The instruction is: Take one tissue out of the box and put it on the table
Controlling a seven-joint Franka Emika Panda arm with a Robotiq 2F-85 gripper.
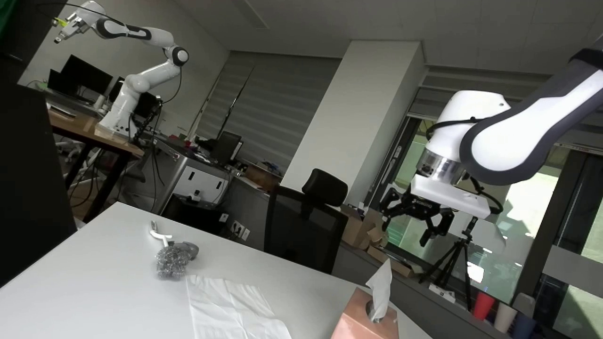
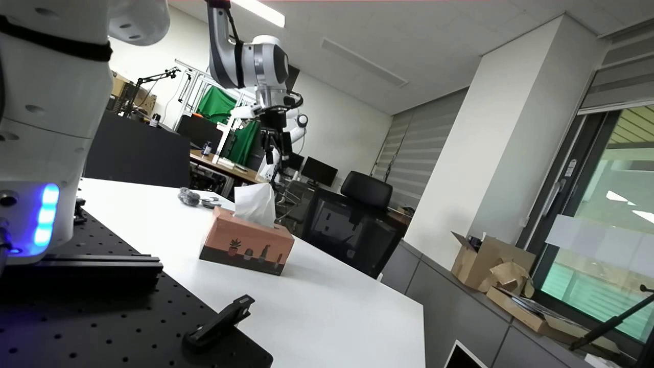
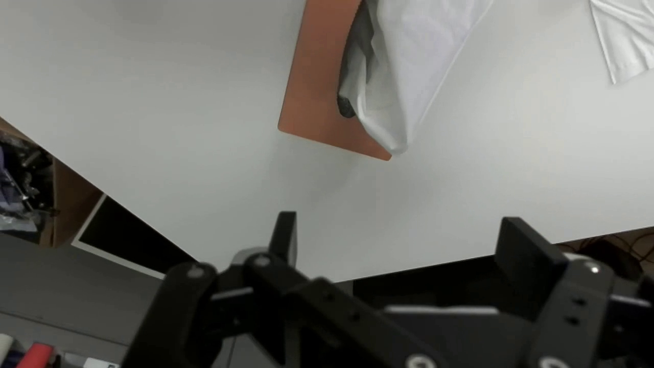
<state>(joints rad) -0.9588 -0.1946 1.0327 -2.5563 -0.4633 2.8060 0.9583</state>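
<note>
An orange-pink tissue box (image 1: pixel 360 318) stands on the white table (image 1: pixel 118 287); it also shows in an exterior view (image 2: pixel 248 244) and the wrist view (image 3: pixel 316 97). A white tissue (image 1: pixel 380 287) sticks up out of its slot, also seen in an exterior view (image 2: pixel 255 205) and the wrist view (image 3: pixel 424 61). A separate white tissue (image 1: pixel 235 310) lies spread on the table; its corner shows in the wrist view (image 3: pixel 626 41). My gripper (image 1: pixel 406 231) is open and empty, raised above the table and apart from the box. Its fingers show in the wrist view (image 3: pixel 400 225) and an exterior view (image 2: pixel 277 155).
A grey fuzzy item (image 1: pixel 174 259) with a white handle lies on the table beyond the spread tissue. A black clamp-like piece (image 2: pixel 219 324) sits at the edge of the black perforated base plate (image 2: pixel 102 332). A black office chair (image 1: pixel 306 221) stands at the table's edge.
</note>
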